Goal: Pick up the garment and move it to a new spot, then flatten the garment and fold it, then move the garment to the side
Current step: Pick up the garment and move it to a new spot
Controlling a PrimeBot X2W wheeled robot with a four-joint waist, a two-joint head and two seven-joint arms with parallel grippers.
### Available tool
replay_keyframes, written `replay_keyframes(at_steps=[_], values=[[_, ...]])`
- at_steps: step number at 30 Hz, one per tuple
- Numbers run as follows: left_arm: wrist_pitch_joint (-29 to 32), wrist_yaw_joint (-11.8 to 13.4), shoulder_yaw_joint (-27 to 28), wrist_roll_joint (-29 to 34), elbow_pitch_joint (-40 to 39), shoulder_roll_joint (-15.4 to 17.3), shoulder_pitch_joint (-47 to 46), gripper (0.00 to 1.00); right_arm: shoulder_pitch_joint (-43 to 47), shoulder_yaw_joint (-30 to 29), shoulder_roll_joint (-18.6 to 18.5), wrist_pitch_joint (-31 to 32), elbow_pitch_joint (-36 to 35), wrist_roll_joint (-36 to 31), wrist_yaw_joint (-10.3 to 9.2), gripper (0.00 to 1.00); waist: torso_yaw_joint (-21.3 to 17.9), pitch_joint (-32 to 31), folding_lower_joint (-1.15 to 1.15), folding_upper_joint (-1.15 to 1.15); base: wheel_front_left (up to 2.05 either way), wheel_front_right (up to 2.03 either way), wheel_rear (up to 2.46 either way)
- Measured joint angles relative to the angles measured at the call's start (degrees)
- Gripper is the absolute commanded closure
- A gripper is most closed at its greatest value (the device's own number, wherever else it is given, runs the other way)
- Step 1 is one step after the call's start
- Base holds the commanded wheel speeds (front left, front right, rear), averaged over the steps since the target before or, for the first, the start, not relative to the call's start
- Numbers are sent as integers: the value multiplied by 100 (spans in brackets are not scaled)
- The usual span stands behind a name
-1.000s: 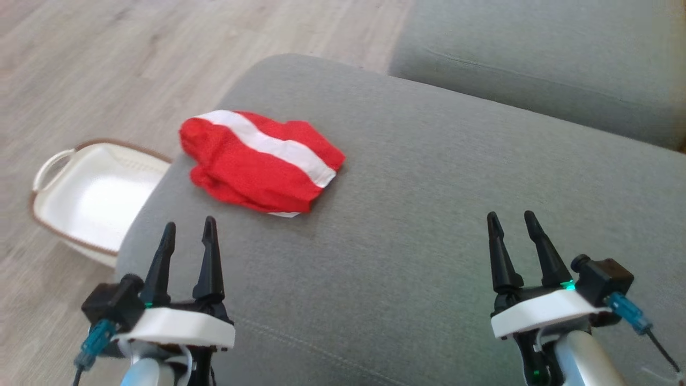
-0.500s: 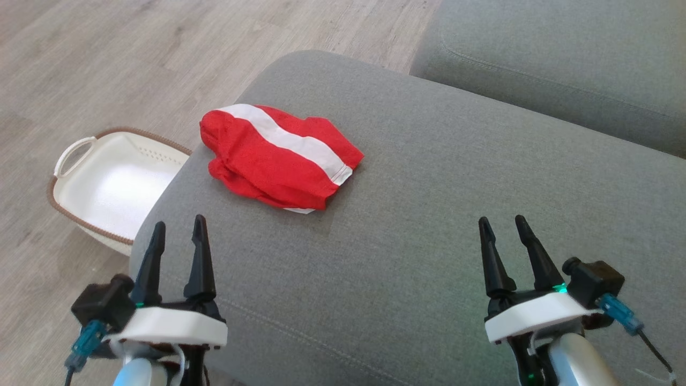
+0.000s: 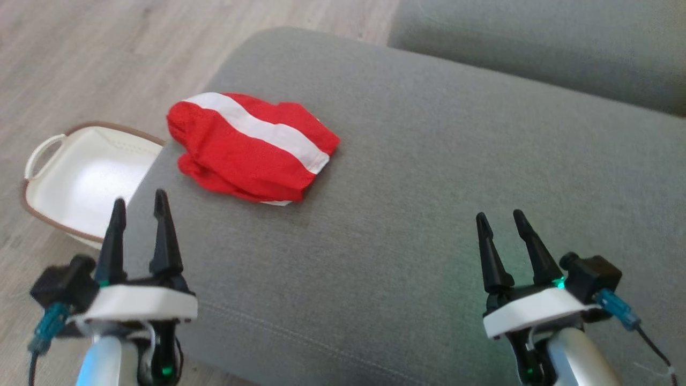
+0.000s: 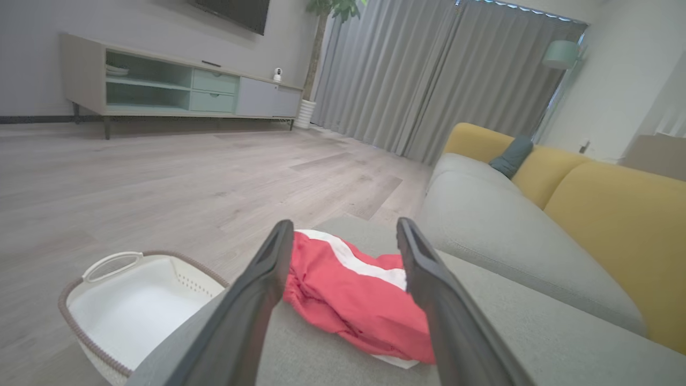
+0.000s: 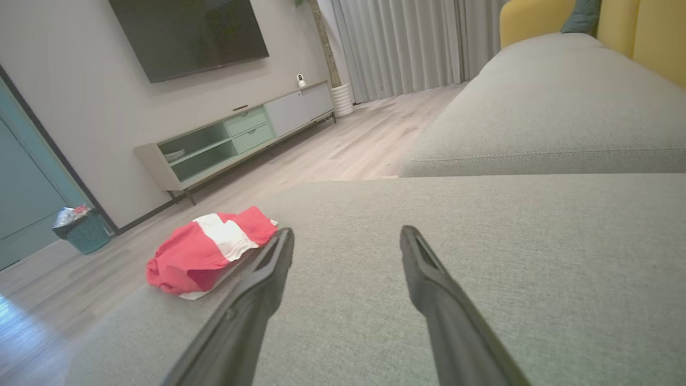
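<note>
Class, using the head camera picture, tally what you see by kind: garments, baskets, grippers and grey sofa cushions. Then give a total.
Garments: 1, the red garment with a white stripe
Baskets: 1, the white basket
Grippers: 2, the left gripper and the right gripper, both open
Grey cushions: 2, the near cushion and the far cushion
Total: 6

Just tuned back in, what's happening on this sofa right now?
Nothing is being held. The red garment with the white stripe lies in a loose, rumpled bundle near the left edge of the grey cushion, beside a white basket on the floor. The left gripper and right gripper are both open and empty, at the cushion's near edge, short of the garment. The left one points straight at it.
</note>
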Motion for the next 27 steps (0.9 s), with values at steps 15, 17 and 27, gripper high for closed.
replay_keyframes(at_steps=[15, 17, 27], values=[[1087, -435, -59, 370, 2297, 801, -2460, 0, -673, -605, -3, 14, -422, -594, 1, 0, -841, 1100, 1, 0, 0, 0, 0], [1479, -489, -121, 305, 2655, 942, -2891, 0, -788, -751, -3, 36, -584, -675, 1, 0, -948, 1283, 1, 0, 0, 0, 0], [2970, -594, -1162, -248, 4058, 1566, -4095, 0, -1031, -1044, -9, 237, -1148, -867, 1, 0, -1445, 2096, 2, 0, 0, 0, 0]])
